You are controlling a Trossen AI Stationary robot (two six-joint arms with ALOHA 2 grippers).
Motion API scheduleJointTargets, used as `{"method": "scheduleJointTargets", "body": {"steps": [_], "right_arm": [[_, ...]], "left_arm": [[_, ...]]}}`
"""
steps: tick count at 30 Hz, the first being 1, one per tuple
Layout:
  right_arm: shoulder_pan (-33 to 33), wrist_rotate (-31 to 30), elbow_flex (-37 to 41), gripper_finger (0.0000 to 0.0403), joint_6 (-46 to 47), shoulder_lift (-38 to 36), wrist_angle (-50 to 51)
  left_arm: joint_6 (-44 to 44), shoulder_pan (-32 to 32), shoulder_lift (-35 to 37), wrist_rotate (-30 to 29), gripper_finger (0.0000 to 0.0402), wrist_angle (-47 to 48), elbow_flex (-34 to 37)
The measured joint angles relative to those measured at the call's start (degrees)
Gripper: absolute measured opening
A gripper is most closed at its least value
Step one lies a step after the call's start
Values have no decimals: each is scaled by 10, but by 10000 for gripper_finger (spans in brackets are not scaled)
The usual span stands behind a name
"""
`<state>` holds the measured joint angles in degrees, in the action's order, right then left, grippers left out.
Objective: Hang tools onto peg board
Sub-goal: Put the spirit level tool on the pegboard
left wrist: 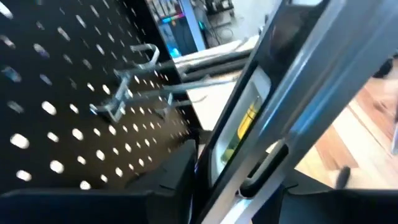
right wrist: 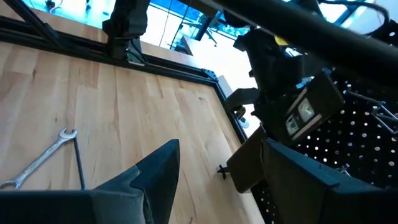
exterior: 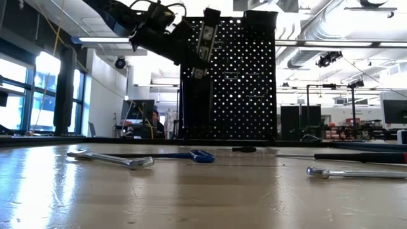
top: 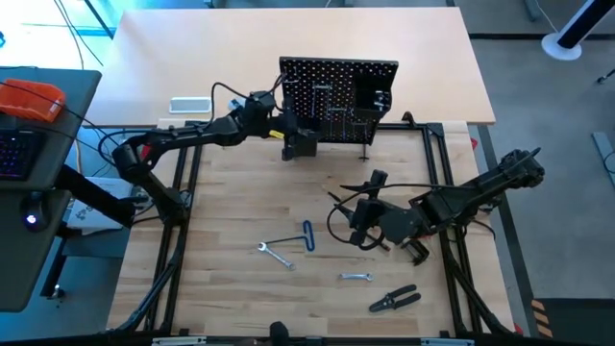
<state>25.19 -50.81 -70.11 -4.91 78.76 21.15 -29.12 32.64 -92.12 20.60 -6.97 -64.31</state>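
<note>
Risk: the level (left wrist: 261,118) may not be seated on the hooks (left wrist: 124,93), so if the left tool (top: 298,142) lets go or backs off crooked it could drop off the peg board (top: 338,96) to the tabletop (top: 231,288). The level sits between the left tool's fingers right at the board's face; whether they grip it or have released it I cannot tell. The right tool (top: 384,231) hangs open over mid-tabletop, near the wrenches (top: 277,254), blue key (top: 307,234) and pliers (top: 394,300).
</note>
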Motion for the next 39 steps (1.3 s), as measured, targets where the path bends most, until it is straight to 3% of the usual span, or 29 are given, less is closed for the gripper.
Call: {"method": "scheduleJointTargets", "body": {"steps": [25, 39], "right_arm": [[0, 0, 0, 220, 1, 0, 6], [0, -1, 0, 220, 0, 0, 12]], "left_arm": [[15, -3, 4, 12, 73, -35, -1], [-7, -19, 67, -23, 72, 7, -2]]}}
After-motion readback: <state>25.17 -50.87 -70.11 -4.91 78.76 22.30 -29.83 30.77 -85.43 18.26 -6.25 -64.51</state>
